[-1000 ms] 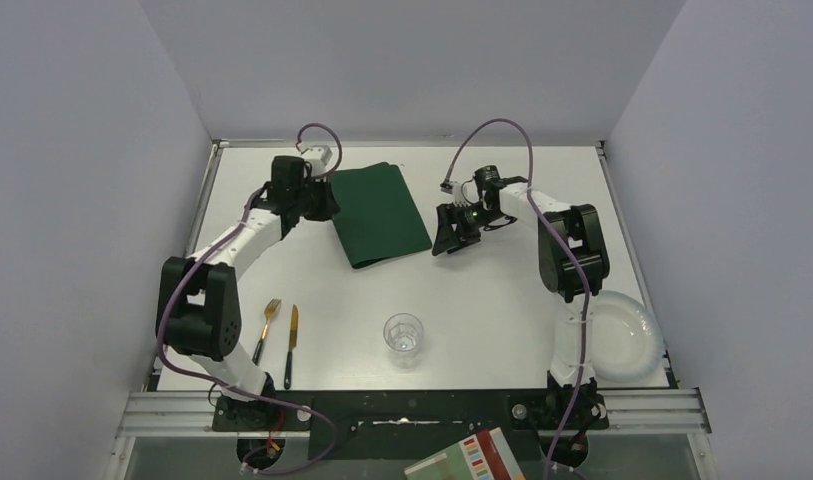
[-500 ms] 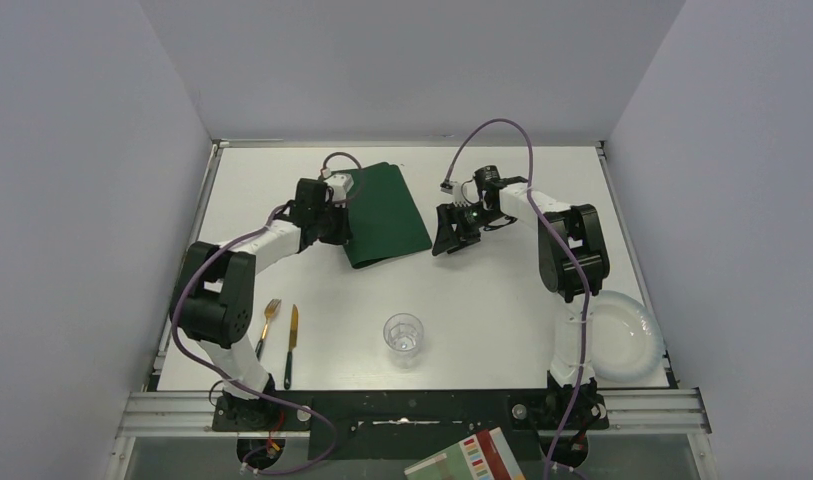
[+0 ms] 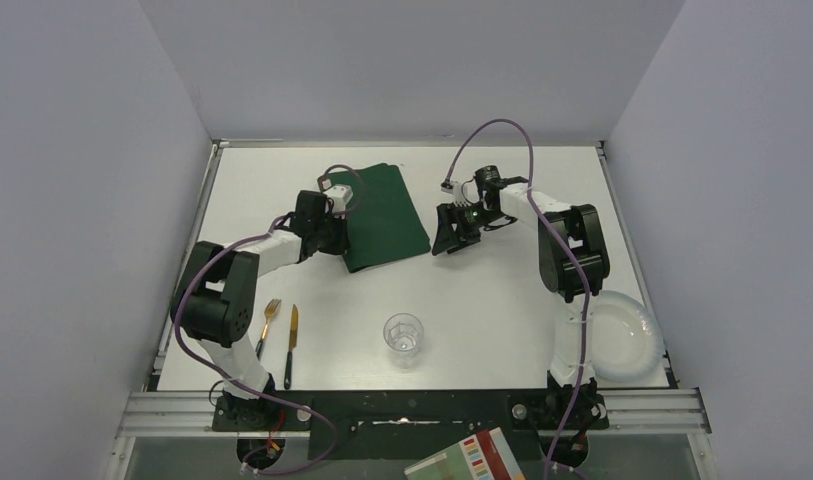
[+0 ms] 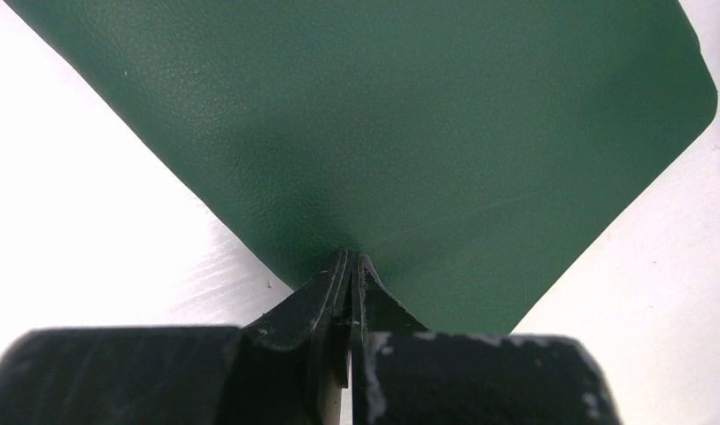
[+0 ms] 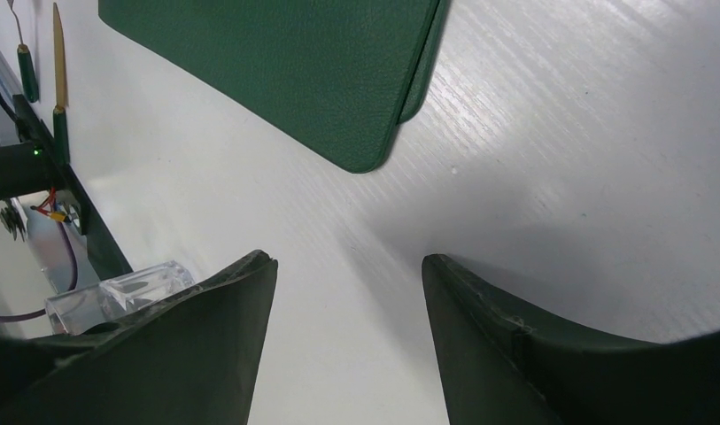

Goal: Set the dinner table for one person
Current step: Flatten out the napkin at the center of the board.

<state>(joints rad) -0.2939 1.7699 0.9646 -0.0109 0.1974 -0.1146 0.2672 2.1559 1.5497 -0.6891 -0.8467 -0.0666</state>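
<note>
The left gripper (image 4: 349, 266), shut, presses down on the green placemat near its edge, probably to drag it across the dinner table (image 3: 502, 300), while the right gripper (image 5: 347, 263) hovers beside it, jaws apart.

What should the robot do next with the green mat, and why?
Probably slide the mat a bit nearer and straighten it: the left gripper, already shut, presses down on top of it, and it lies crooked at the far side of the table, away from the fork, knife and glass.
</note>
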